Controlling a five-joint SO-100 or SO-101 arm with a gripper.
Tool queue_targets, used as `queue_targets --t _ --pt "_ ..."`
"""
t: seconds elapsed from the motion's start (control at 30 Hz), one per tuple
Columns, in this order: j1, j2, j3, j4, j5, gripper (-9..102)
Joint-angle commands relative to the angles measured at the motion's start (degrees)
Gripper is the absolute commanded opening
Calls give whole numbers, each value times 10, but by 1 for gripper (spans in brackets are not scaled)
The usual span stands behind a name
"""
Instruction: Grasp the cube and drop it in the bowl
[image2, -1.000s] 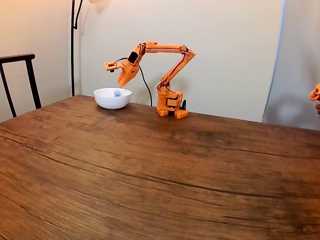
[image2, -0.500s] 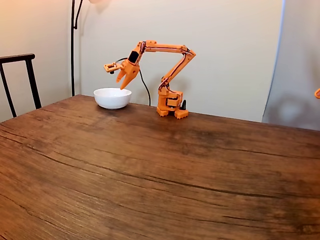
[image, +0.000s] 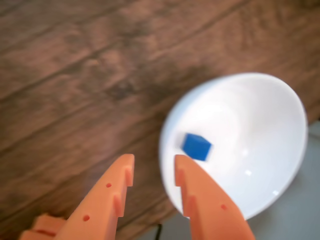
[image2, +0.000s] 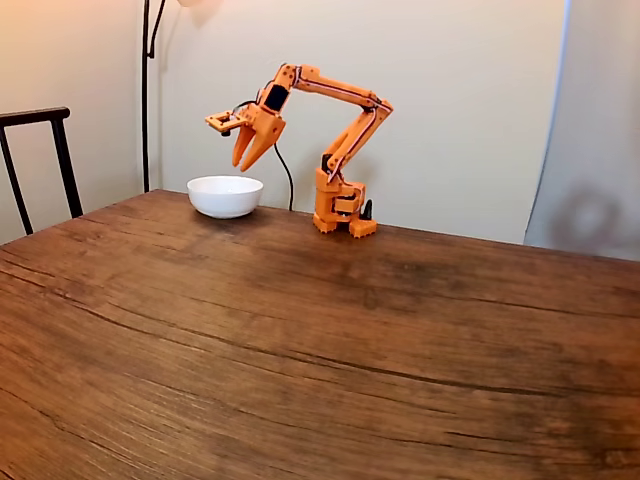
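Wooden table (image2: 300, 330), beige wall behind. Cube (image: 196, 146) lies inside the bowl (image2: 225, 196). Pincer (image2: 241, 165), empty with jaws parted, has risen higher above the bowl than half a second ago.

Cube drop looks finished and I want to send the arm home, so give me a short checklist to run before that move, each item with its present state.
1. Cube lies inside the bowl: ok, wrist view shows it on the white inner surface.
2. Pincer released: ok, its tips stand apart with nothing between them.
3. Pincer above the bowl's rim: ok, in the fixed view the pincer hangs over the bowl with a gap.
4. Bowl upright on the table: ok.
5. Cube at rest: cannot tell, its edges are blurred.
6. Cable behind the arm free of snags: cannot tell, too thin to judge.
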Motion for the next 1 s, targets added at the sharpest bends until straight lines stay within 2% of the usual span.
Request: queue_targets --t 0.0,0.27,0.4,0.73,0.83,0.97 --pt "-56 15 -36 20 -40 7" --pt "-250 18 -54 43 -144 7" --pt "-330 78 -51 43 -195 7" --pt "-478 331 77 51 -259 6" --pt "-502 394 129 48 -272 0" --pt "-519 467 185 46 -276 0"
